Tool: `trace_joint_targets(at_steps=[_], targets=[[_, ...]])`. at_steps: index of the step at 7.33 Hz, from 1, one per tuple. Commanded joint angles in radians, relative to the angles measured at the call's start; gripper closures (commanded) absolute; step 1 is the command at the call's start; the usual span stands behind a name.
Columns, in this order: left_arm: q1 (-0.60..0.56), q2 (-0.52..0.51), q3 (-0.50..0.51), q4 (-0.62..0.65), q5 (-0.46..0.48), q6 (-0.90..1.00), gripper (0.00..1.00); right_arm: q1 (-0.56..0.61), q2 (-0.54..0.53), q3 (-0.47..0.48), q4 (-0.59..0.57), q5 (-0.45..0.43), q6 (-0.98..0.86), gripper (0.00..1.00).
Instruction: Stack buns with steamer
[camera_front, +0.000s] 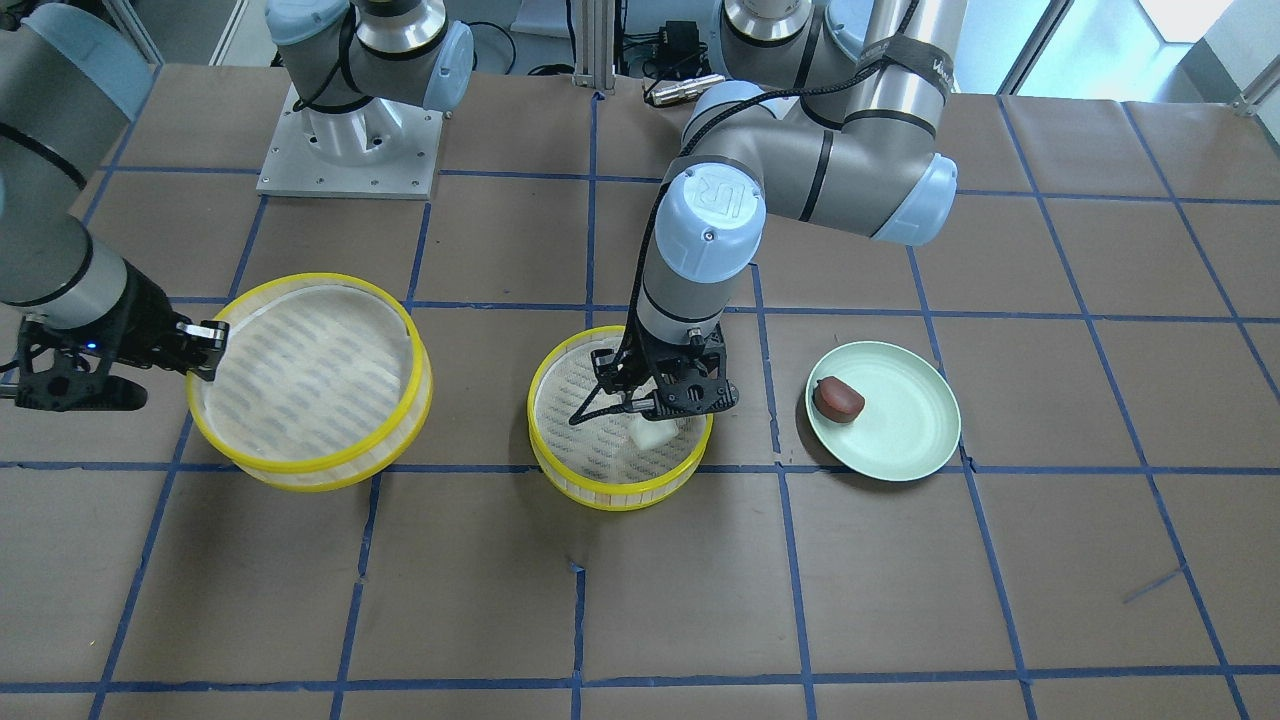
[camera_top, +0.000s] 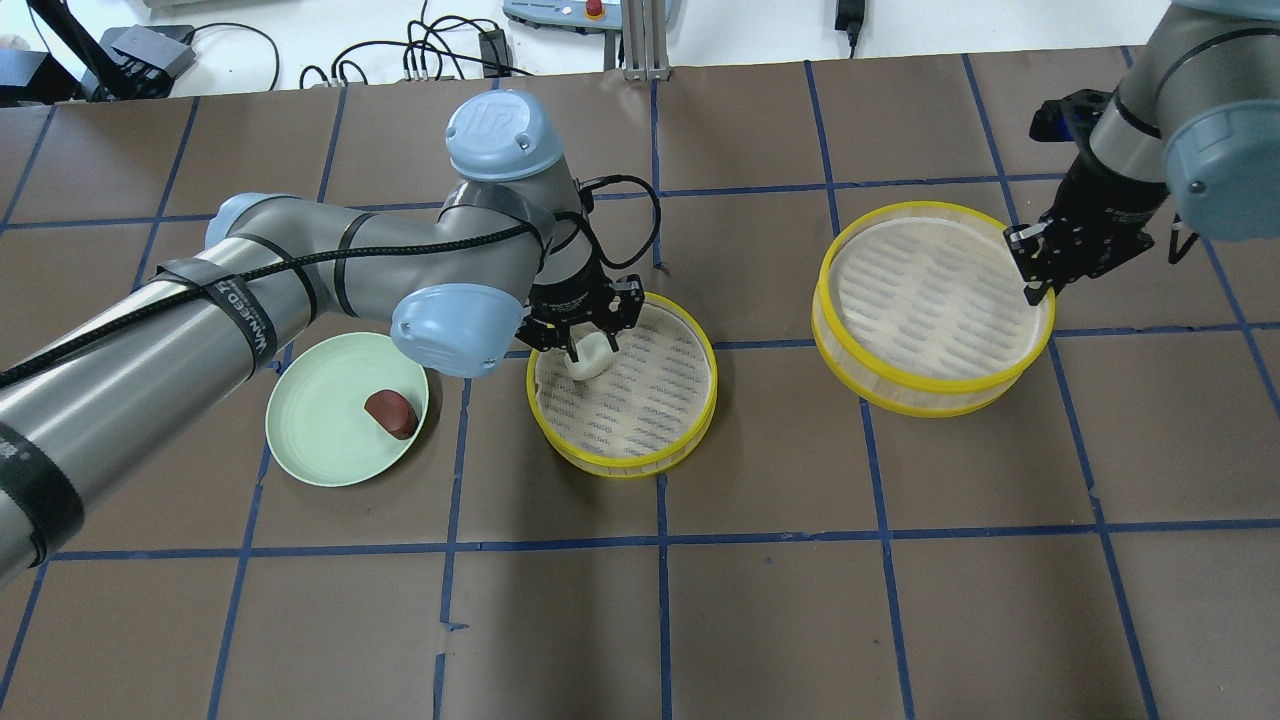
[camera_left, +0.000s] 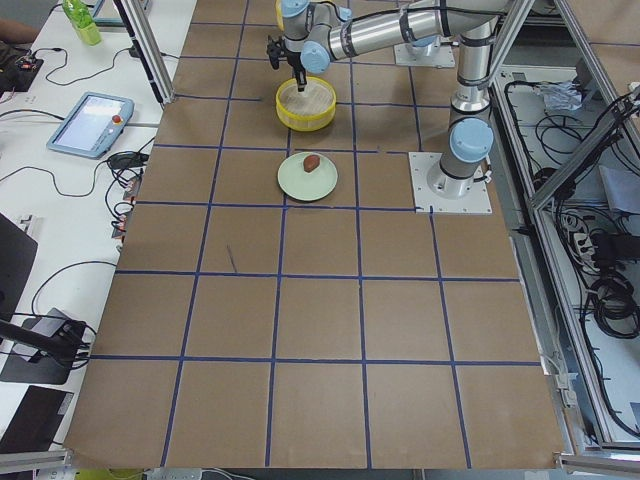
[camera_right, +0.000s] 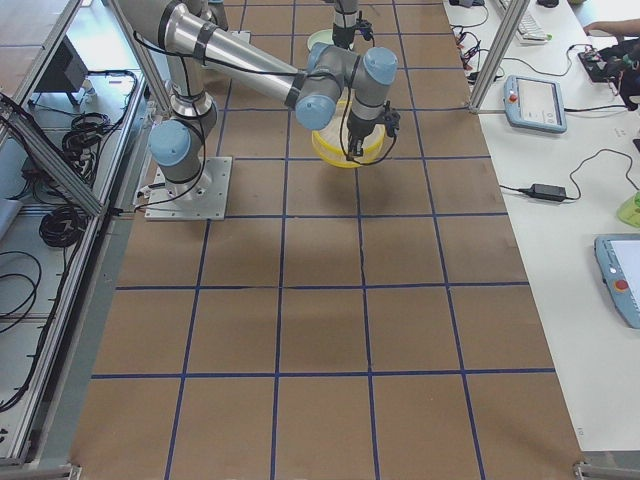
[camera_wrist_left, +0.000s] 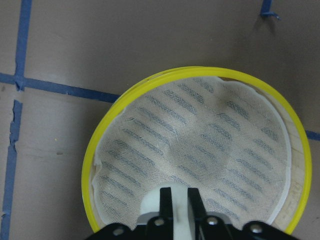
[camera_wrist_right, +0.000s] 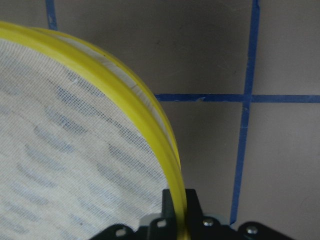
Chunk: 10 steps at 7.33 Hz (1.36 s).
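The left pincer (camera_top: 592, 347) is opening and lets go of the white bun (camera_top: 590, 358) from above, inside the ring of the steamer basket (camera_top: 640, 465) on the bench. The bun is close to the side of the basket that is nearest to the plate. In the left wrist view the two black fingers (camera_wrist_left: 166, 205) let go of the bun on both sides, above the white mesh cloth. Whether the bun already touches the cloth, I cannot tell.

The dark reddish-brown bun (camera_top: 391, 413) lies on the pale green plate (camera_top: 310, 450), toward the edge that faces the basket on the bench. The plate stands on the bench (camera_top: 800, 600), just beside this basket and not touching it.

The other steamer basket (camera_top: 930, 390) is held well apart from the first one, on the robot's right side. It has also a mesh cloth inside and nothing lies on it. The right pincer (camera_top: 1030, 288) is narrow and grips the yellow rim of this basket at the outer edge. In the right wrist view the rim passes between the two fingers, one inside and one outside. This basket is raised from the bench.
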Motion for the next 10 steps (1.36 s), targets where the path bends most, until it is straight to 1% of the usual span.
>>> trace_joint_targets(at_steps=[1, 2, 3, 4, 5, 6, 7, 8, 9, 10], targets=[[0.041, 0.026, -0.001, 0.01, 0.099, 0.21, 0.04, 0.156, 0.001, 0.007, -0.01, 0.026, 0.215, 0.93], [0.163, 0.049, -0.018, -0.001, 0.153, 0.377, 0.04, 0.224, 0.008, 0.007, -0.015, 0.03, 0.327, 0.93], [0.271, 0.071, -0.068, -0.001, 0.156, 0.526, 0.04, 0.279, 0.014, 0.009, -0.055, 0.032, 0.398, 0.93], [0.343, 0.101, -0.14, -0.001, 0.156, 0.652, 0.04, 0.347, 0.021, 0.015, -0.094, 0.058, 0.487, 0.93], [0.406, 0.108, -0.216, 0.006, 0.153, 0.678, 0.05, 0.42, 0.056, 0.015, -0.16, 0.079, 0.587, 0.92], [0.43, 0.096, -0.257, 0.031, 0.156, 0.679, 0.09, 0.482, 0.092, 0.015, -0.22, 0.067, 0.632, 0.92], [0.432, 0.08, -0.265, 0.037, 0.156, 0.679, 0.1, 0.522, 0.1, 0.017, -0.231, 0.061, 0.67, 0.92], [0.432, 0.059, -0.283, 0.037, 0.155, 0.679, 0.24, 0.53, 0.113, 0.021, -0.228, 0.075, 0.674, 0.92], [0.432, 0.042, -0.294, 0.04, 0.155, 0.676, 0.48, 0.542, 0.126, 0.029, -0.228, 0.073, 0.674, 0.92], [0.432, 0.046, -0.285, 0.056, 0.156, 0.666, 0.65, 0.547, 0.127, 0.029, -0.23, 0.067, 0.675, 0.91]])
